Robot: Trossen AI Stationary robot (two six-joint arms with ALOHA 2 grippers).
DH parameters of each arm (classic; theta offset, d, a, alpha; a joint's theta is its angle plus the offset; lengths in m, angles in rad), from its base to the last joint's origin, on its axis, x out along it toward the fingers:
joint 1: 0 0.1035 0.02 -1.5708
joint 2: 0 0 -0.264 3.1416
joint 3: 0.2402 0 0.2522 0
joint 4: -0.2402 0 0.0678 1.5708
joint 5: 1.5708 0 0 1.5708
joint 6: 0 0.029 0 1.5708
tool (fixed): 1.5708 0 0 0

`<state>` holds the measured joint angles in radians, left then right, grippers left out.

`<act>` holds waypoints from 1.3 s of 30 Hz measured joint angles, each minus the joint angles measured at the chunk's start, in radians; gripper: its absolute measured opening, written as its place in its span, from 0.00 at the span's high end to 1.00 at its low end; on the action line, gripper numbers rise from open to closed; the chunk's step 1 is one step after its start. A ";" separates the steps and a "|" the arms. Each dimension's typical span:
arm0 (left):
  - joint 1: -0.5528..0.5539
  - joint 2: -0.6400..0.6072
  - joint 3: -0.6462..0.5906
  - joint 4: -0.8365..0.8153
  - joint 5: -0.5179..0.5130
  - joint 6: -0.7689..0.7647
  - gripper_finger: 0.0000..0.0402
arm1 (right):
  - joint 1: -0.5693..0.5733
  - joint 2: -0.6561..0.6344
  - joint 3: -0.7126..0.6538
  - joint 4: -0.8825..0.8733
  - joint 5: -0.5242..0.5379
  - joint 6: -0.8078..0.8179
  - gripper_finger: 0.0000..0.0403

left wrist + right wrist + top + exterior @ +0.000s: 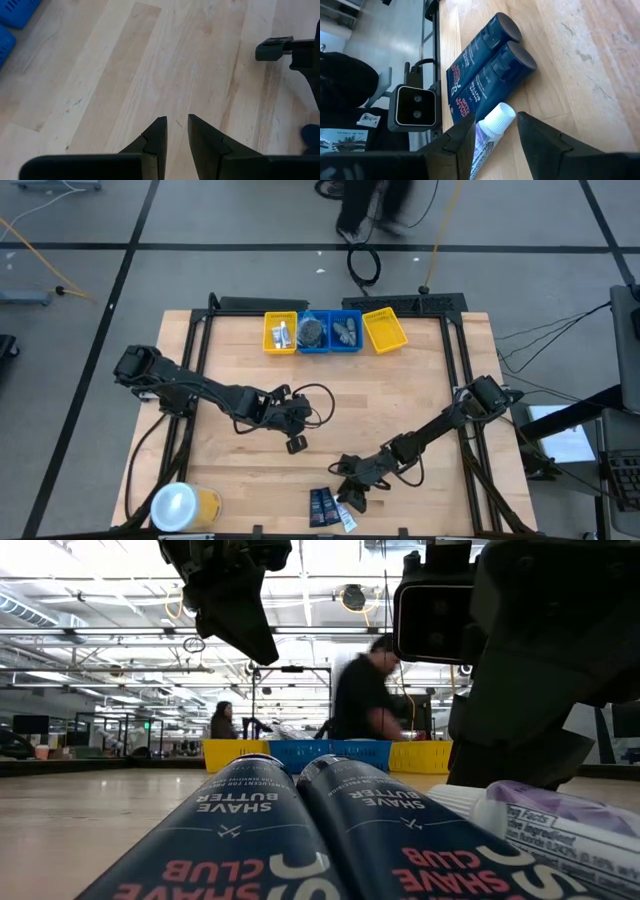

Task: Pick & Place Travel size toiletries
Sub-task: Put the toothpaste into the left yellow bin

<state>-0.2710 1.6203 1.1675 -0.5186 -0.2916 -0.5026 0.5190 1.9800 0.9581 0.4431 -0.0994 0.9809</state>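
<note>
Two navy tubes (485,65) lie side by side on the table near its front edge, also low in the high view (320,507). Next to them lies a small white tube (487,135) with a white cap (501,116). My right gripper (496,122) is low over it and open, one finger on each side of the cap end (352,495). My left gripper (297,444) hangs above the table's middle, open by a narrow gap (176,120), nothing between its fingers. My right gripper comes at the white tube slanting down from the table's far right, its fingers astride the cap end (501,116). One finger (462,142) overlaps the tube's body in the right wrist view; whether it touches the tube I cannot tell. The tube lies flat on the table.
Yellow trays (280,332) (385,330) and blue trays (330,332) stand in a row at the far edge, some holding small items. A white-topped yellow round container (180,508) sits at the near left corner. A small camera (415,105) stands at the near edge. A person moves beyond the table (365,700).
</note>
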 joint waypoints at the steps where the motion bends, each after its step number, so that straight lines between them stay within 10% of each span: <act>1: 0.000 0.000 0.000 0.000 0.000 0.000 0.81 | 0.000 0.000 0.000 0.000 0.003 0.001 0.65; 39: -0.001 0.000 0.000 0.000 -0.025 0.004 0.81 | -0.034 0.003 0.032 -0.096 -0.035 0.070 0.65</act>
<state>-0.2718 1.6207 1.1675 -0.5190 -0.3164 -0.4984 0.4854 1.9831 0.9900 0.3471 -0.1349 1.0512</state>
